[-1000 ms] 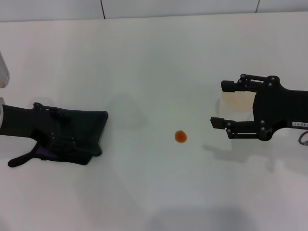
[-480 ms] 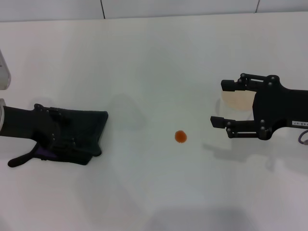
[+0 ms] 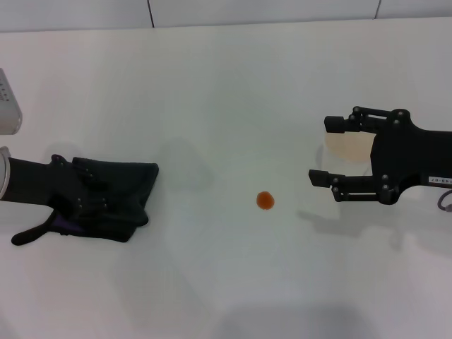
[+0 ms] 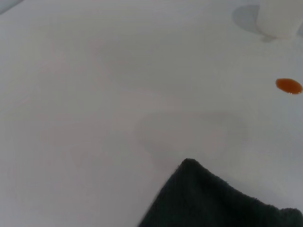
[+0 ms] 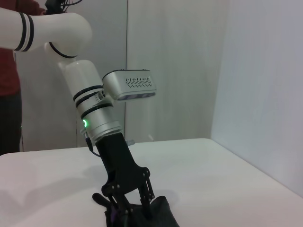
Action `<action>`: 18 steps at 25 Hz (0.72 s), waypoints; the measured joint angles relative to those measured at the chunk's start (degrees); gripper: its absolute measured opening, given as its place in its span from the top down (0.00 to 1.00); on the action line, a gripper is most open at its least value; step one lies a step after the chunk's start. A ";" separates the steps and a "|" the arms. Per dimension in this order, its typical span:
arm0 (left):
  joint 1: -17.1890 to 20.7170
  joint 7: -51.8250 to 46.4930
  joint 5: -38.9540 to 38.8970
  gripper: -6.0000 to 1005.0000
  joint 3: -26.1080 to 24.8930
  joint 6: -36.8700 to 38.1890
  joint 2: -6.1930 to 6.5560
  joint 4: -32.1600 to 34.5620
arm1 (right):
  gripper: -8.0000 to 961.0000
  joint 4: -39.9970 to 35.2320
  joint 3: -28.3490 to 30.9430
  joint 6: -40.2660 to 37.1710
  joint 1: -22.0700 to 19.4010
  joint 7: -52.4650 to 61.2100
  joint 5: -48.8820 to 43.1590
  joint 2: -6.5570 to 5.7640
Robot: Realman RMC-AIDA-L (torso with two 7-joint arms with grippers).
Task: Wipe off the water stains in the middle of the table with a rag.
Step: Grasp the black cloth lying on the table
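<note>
At the left of the table (image 3: 212, 85), the left gripper (image 3: 95, 205) is down on the rag (image 3: 120, 194), fingers pressed into its bunched dark cloth, which looks soft, light and limp, so it is probably best pinched through a thick fold and dragged flat. The water stains (image 3: 265, 200) sit mid-table, well apart from the rag. At the right the right gripper (image 3: 328, 152) hovers with jaws spread and empty before a whitish cup (image 3: 349, 147); only the right wrist view shows the left arm side-on over the rag (image 5: 151, 213).

Plain white walls (image 5: 265, 85) seen behind the work area, pale panel with a vertical seam (image 5: 127, 71), grey seamed strip (image 3: 212, 13) at the far edge, soft even light
</note>
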 joint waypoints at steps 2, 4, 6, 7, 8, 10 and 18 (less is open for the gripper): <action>0.06 0.07 -0.01 0.62 -0.01 -0.03 -0.02 -0.10 | 0.17 -0.11 0.00 -0.06 0.00 0.00 0.00 0.00; 0.05 0.16 -0.01 0.62 0.00 -0.03 -0.04 -0.41 | 0.17 -0.15 0.00 -0.09 0.00 0.00 0.00 0.00; -0.05 0.18 0.01 0.62 0.00 -0.03 -0.04 -0.64 | 0.17 -0.17 0.00 -0.10 0.00 0.00 0.00 0.00; -0.09 0.19 -0.05 0.62 -0.01 -0.03 -0.05 -0.66 | 0.17 -0.17 0.00 -0.11 0.00 0.00 0.00 0.00; -0.11 0.19 -0.17 0.63 0.00 -0.03 -0.05 -0.66 | 0.17 -0.17 0.00 -0.11 0.00 0.00 0.00 0.00; -0.12 0.20 -0.35 0.65 0.00 -0.03 -0.05 -0.66 | 0.17 -0.17 0.00 -0.13 -0.03 0.00 0.00 0.00; -0.09 0.23 -0.42 0.72 -0.02 -0.02 -0.05 -0.66 | 0.17 -0.21 -0.07 -0.29 -0.24 0.00 0.00 0.00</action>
